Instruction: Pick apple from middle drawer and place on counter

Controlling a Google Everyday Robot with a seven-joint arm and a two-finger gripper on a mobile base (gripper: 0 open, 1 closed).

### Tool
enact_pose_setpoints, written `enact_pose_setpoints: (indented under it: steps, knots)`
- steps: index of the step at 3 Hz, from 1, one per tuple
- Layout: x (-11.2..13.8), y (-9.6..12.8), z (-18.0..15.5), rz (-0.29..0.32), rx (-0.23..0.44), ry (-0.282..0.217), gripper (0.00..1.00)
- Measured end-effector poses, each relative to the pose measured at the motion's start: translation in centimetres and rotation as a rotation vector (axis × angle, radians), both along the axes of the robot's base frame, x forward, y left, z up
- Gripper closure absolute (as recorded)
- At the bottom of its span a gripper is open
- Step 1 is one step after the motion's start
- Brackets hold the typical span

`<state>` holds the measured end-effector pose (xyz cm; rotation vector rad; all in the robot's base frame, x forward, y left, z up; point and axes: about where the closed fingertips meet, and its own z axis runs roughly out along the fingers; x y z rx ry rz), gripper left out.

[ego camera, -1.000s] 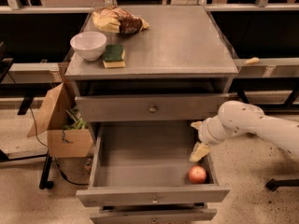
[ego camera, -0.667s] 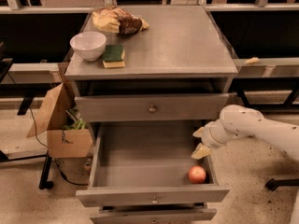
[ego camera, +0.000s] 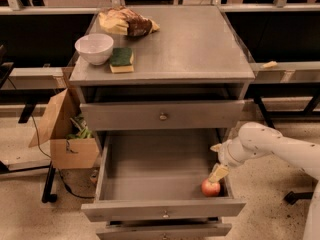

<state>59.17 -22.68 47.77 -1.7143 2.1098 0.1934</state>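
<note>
Gripper (ego camera: 218,160) hovers over the middle drawer (ego camera: 162,209), right side, fingers wide, empty; apple (ego camera: 211,187) sits just below in the front-right corner; best lower straight, straddle it, close gently.

The arm (ego camera: 280,146) is smooth, glossy white, built of rounded, tube-like sections with a bulbous joint near the wrist. Its hand (ego camera: 218,161), low at the right of the view, is white too and ends in two pale tan, wedge-shaped fingers (ego camera: 218,173) set apart.
</note>
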Motion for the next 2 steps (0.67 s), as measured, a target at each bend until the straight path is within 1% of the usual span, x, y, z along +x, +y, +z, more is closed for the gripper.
enact_pose_setpoints:
  steps: [1, 2]
  knots:
    - [0.1, -0.2, -2.5, 0.003, 0.032, 0.023, 0.22]
    - [-0.3, -0.1, -4.1, 0.008, 0.056, 0.043, 0.23]
